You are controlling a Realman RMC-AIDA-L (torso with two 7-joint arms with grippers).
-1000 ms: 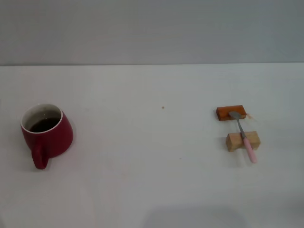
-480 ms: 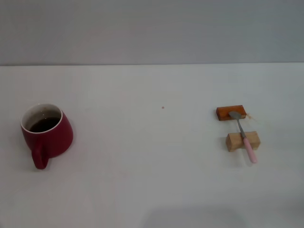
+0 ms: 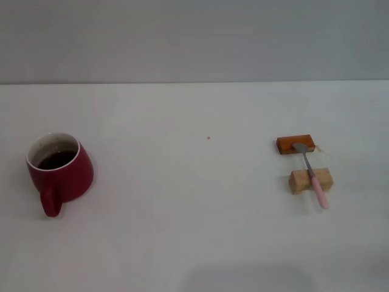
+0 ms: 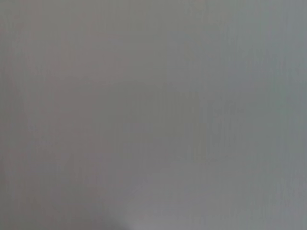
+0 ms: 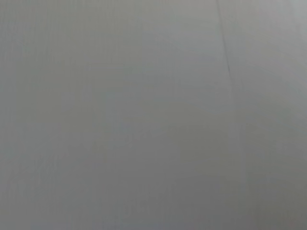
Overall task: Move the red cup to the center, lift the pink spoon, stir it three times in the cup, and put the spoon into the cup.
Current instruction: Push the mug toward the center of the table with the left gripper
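The red cup [image 3: 59,172] stands on the white table at the left in the head view, handle toward the near edge, dark liquid inside. Far to the right lies the pink spoon [image 3: 313,177], its grey bowl resting on an orange-brown flat block [image 3: 295,144] and its pink handle across a light wooden block [image 3: 310,180]. Neither gripper shows in any view; both wrist views show only a plain grey surface.
The white table [image 3: 200,201] runs back to a grey wall. A tiny orange speck [image 3: 208,137] lies near the table's middle.
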